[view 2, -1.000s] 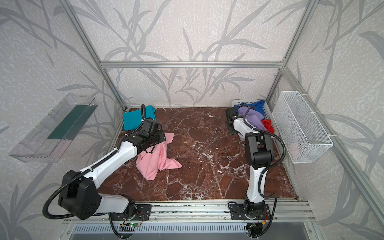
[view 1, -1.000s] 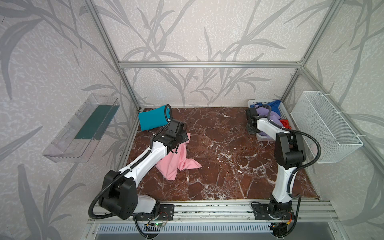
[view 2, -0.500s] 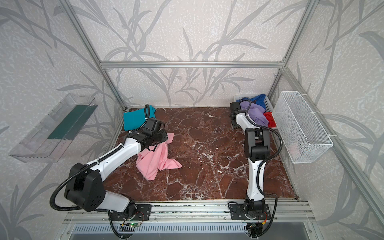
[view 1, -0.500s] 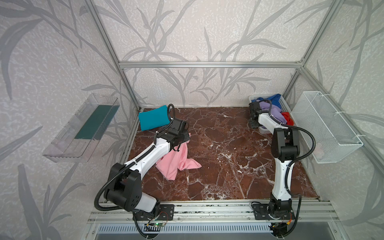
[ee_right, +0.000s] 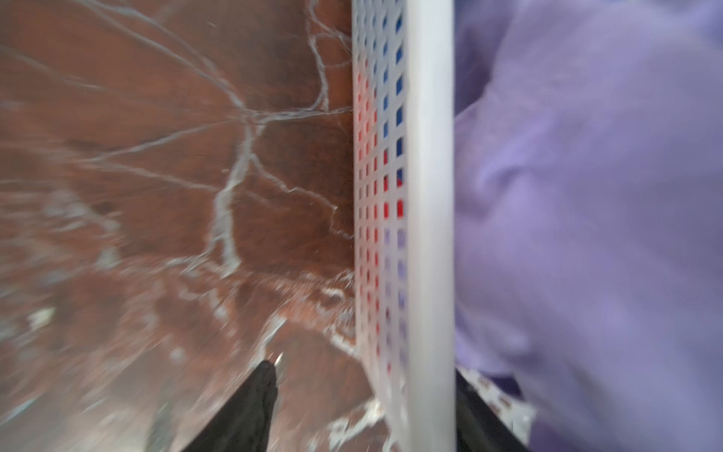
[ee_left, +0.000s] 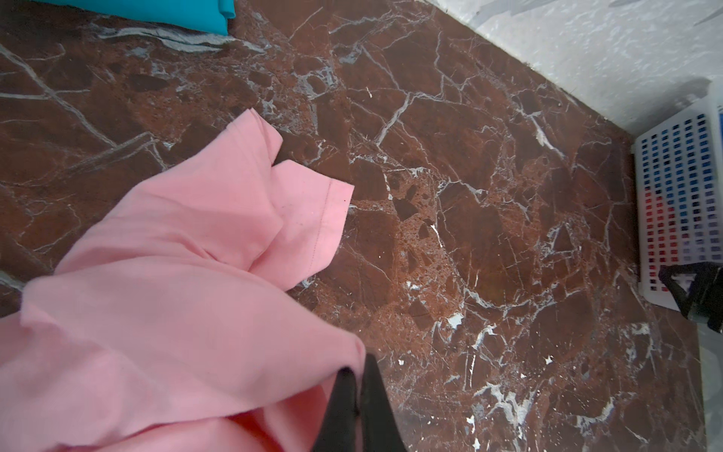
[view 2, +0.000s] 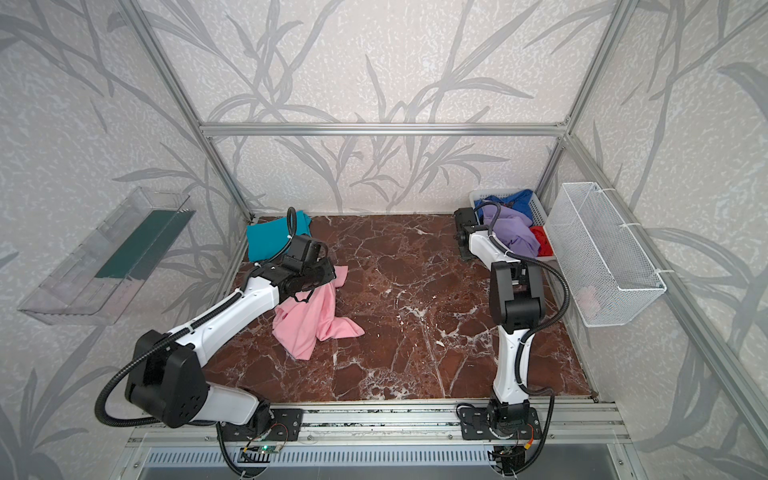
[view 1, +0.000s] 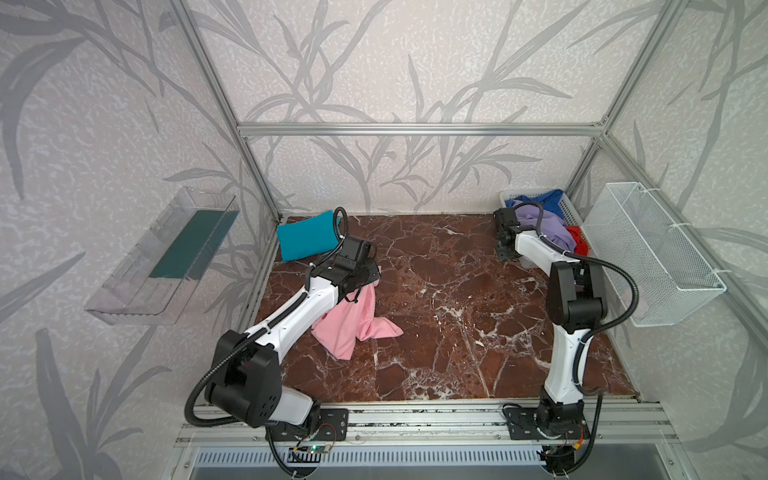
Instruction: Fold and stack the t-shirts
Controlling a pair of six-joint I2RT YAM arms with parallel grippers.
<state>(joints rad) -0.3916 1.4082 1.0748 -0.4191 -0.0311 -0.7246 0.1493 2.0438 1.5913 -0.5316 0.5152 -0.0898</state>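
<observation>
The pink t-shirt (view 1: 353,324) (view 2: 311,324) lies crumpled at the left of the marble floor. My left gripper (ee_left: 354,371) (view 1: 365,272) is shut on a fold of this pink t-shirt (ee_left: 176,274) and holds that part up. A folded teal t-shirt (view 1: 305,241) (view 2: 266,241) (ee_left: 156,11) lies in the back left corner. Lavender (view 1: 548,228) (ee_right: 587,195), blue (view 1: 548,197) and red (view 1: 579,243) t-shirts fill the white basket (view 1: 509,194) (ee_right: 430,195) at the back right. My right gripper (ee_right: 364,387) (view 1: 508,251) is open, one finger on each side of the basket's rim.
A white wire basket (view 1: 656,253) hangs on the right wall beside the white basket. A clear plastic shelf (view 1: 166,257) is fixed to the left wall. Aluminium frame posts stand at the back corners. Brown marble floor (view 1: 457,311) lies bare between the two arms.
The white basket has slid back toward the rear wall with my right gripper at its rim. That gripper's jaws have since parted. My left arm has barely shifted, pink t-shirt still held.
</observation>
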